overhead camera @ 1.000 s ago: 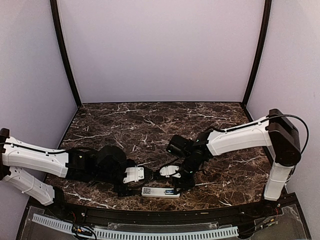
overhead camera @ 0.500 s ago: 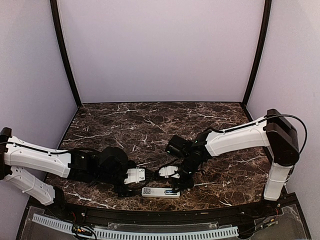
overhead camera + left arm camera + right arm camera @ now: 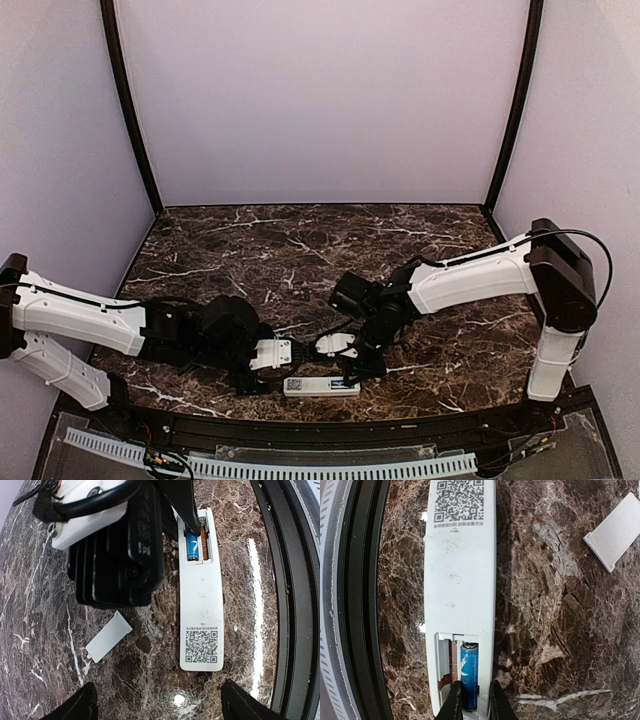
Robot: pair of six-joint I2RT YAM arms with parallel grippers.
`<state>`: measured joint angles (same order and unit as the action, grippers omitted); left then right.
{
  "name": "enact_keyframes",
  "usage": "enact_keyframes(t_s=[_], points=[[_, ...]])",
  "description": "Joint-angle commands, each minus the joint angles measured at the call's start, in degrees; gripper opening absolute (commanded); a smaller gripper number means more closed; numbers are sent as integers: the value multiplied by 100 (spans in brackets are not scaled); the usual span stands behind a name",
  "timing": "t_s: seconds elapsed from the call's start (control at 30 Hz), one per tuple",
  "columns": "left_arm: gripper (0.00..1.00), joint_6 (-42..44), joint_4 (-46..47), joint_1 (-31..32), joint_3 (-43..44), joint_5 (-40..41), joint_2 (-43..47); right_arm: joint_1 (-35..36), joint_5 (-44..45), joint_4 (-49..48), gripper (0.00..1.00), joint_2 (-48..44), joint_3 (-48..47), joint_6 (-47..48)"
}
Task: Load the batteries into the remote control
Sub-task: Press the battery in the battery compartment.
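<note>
Blue battery (image 3: 469, 672) in remote control (image 3: 460, 580) bay; right fingers (image 3: 456, 705) now narrower, astride it, grip unclear, probably seating; left fingers (image 3: 82, 704) wide, empty.

Left tool (image 3: 157, 705) splayed; right tool (image 3: 474, 702) seemingly pinched.

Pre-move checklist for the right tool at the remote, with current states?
1. Remote flat on the table, back up: ok.
2. Blue battery lying in the remote: ok.
3. Orange battery beside it, fully seated: cannot tell.
4. Right tool astride the blue battery, firm contact: cannot tell.
5. Left tool open, holding nothing: ok.
6. Cover off, lying apart from the remote: ok.
</note>
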<state>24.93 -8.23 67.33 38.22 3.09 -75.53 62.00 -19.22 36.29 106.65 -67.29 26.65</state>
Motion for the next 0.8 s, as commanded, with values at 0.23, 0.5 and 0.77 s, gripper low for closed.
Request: enact_keyframes(t_s=[0.23,0.5,0.77], points=[[84,66,-215,-27,191,22,-104,131,282,81,27,207,-280,-95],[84,83,-239,-27,215,-11,-160,141,319,269,35,122,-555,-81],[84,82,-248,-27,213,-36,-195,146,365,228,41,-167,-755,70]])
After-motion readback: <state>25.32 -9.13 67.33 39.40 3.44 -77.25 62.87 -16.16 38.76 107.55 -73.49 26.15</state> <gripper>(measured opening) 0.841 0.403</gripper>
